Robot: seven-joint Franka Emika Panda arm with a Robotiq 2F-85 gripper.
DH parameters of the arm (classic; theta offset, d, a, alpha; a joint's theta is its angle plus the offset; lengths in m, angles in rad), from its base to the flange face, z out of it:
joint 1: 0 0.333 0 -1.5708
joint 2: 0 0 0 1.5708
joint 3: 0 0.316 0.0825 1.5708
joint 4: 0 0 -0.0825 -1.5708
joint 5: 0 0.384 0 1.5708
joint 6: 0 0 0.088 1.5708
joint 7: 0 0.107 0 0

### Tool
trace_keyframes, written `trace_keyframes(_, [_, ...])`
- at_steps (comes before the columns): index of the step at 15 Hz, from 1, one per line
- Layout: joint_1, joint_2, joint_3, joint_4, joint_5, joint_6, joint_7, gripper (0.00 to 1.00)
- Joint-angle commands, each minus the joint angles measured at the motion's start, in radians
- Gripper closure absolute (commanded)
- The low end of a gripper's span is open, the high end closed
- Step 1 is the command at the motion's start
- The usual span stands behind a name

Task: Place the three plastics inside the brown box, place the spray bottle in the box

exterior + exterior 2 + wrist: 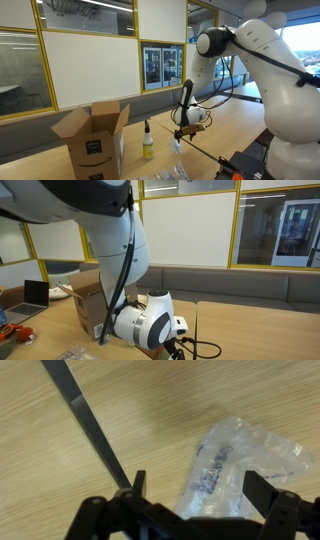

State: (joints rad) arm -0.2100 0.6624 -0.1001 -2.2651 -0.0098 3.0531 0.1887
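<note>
Gripper (197, 486) (jaws apart) hovers over plastic bag (236, 455).

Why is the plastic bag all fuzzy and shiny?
Wrist view: the bag looks soft, likely too close to the lens, with pale glare on its wrinkles. In an exterior view, the arm is blurry too, filling the near foreground.

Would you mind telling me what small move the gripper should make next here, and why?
Probably shift sideways toward the bag while lowering, ready to close. In the wrist view the open gripper hovers over the clear plastic bag, part of which sits between its fingers. The bag lies on the wooden table, not yet grasped.
</note>
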Motion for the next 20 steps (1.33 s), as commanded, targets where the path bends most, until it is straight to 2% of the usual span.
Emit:
trace_keyframes(1, [-0.162, 0.015, 0.179, 0.044, 0.072, 0.075, -0.128, 0.00])
trace_keyframes(3, [-0.209, 0.031, 0.239, 0.076, 0.074, 0.078, -0.168, 0.00])
trace_keyframes(6, [-0.222, 0.063, 0.270, 0.116, 0.070, 0.067, -0.196, 0.00])
trace_keyframes(9, [-0.217, 0.107, 0.274, 0.148, 0.064, 0.054, -0.213, 0.00])
trace_keyframes(18, [-0.177, 0.211, 0.226, 0.258, 0.049, -0.053, -0.266, 0.00])
trace_keyframes(19, [-0.176, 0.217, 0.225, 0.267, 0.050, -0.063, -0.274, 0.04])
trace_keyframes(20, [-0.175, 0.221, 0.223, 0.275, 0.051, -0.075, -0.280, 0.28])
